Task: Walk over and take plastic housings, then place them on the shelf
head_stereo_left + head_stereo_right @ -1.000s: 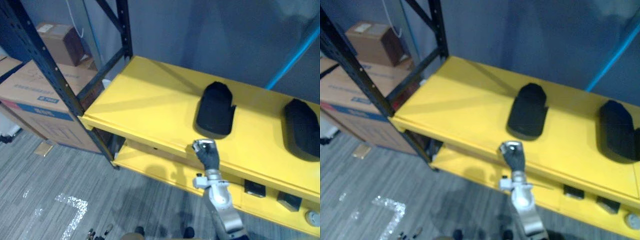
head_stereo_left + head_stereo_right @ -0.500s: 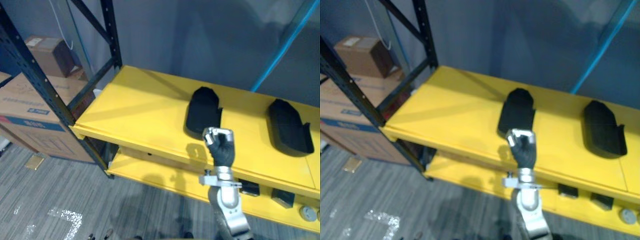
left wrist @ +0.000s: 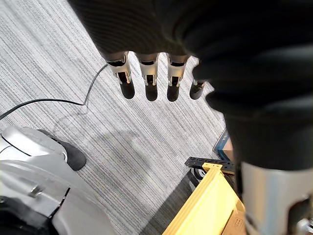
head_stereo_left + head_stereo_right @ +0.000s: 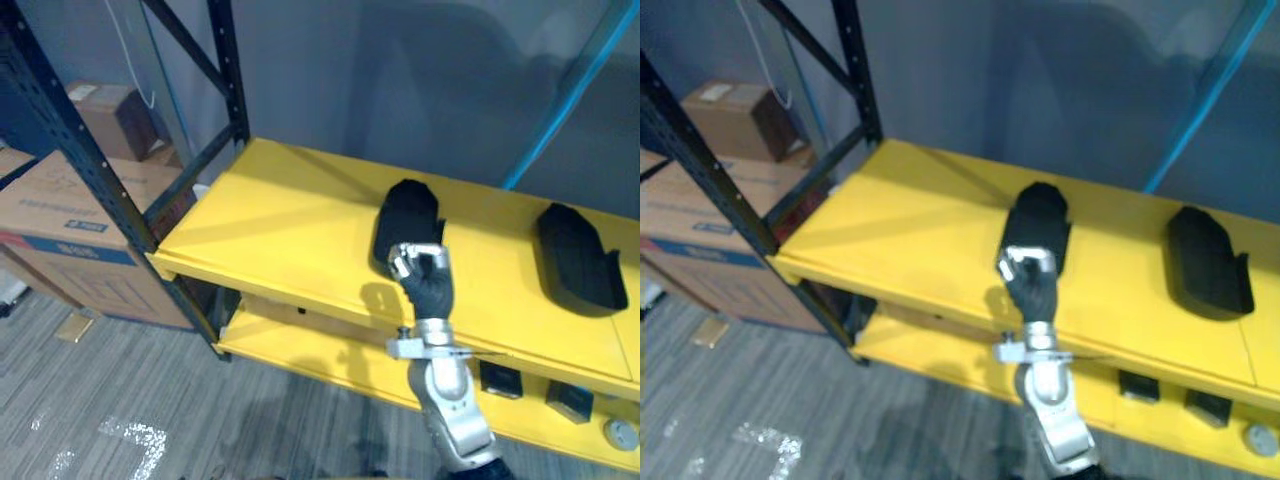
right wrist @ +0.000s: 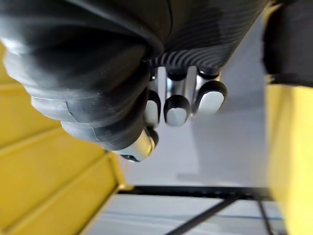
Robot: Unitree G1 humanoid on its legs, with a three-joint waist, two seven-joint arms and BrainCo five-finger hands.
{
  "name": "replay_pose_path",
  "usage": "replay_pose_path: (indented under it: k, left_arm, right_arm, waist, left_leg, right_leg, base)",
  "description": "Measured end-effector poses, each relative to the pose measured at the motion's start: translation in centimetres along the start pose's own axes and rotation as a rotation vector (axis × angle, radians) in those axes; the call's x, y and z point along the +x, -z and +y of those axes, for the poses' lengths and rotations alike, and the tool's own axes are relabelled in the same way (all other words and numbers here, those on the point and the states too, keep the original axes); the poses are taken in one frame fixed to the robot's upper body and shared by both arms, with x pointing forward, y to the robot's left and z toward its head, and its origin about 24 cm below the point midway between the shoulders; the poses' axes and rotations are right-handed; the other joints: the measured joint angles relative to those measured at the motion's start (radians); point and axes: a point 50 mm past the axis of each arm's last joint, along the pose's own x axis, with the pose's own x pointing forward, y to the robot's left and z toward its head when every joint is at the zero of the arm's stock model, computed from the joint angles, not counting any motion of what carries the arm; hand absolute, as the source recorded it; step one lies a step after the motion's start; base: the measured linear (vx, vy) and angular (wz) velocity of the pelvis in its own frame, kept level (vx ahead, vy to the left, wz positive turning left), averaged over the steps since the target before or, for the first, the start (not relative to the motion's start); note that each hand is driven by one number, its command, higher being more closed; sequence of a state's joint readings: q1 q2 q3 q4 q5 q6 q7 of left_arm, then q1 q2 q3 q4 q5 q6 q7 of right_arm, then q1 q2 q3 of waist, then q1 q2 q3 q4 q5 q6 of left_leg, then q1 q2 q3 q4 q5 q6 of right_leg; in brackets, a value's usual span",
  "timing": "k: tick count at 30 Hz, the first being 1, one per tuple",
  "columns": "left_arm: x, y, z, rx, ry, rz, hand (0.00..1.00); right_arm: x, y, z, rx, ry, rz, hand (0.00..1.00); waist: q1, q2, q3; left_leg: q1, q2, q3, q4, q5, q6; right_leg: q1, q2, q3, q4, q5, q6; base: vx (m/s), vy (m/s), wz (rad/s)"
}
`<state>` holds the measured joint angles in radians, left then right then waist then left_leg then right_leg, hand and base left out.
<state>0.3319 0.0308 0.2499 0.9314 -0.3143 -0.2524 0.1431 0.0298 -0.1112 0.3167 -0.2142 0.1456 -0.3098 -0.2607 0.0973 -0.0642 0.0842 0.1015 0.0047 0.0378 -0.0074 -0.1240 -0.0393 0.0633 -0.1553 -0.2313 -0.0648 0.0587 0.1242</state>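
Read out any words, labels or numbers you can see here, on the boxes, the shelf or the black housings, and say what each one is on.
Large cardboard box: dark print and a blue-and-white label, all too blurred to read.
Small cardboard box: a pale sticker on top, too blurred to read.
Yellow shelf: no print visible.
Left black housing and right black housing: no print visible.
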Motion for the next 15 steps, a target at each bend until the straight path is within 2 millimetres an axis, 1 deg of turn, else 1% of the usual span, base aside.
replay_pose_path:
  k: [9, 15]
  left_arm:
    - [0.0, -0.1, -0.3, 0.008, 0.018, -0.005, 0.0]
    - [0.0, -0.1, -0.3, 0.013, 0.023, 0.0, 0.0]
  right_arm:
    - [-0.6, 2.3, -0.9, -0.042, 0.052, 0.117, 1.0]
    - [-1.0, 3.9, -1.4, -0.043, 0.091, 0.189, 1.0]
  waist:
    - [0.004, -0.007, -0.005]
    - [0.011, -0.008, -0.005]
  left_leg:
    - [-0.016, -0.002, -0.032, 0.0, 0.003, 0.0]
    - [-0.015, -0.002, -0.035, 0.001, 0.003, 0.0]
  right_leg:
    - [0.007, 0.0, -0.043, -0.011, -0.001, 0.0]
    - [0.009, -0.002, -0.047, -0.008, -0.001, 0.0]
  base:
    - [0.02, -0.006, 0.12]
    - [0.01, 0.0, 0.01]
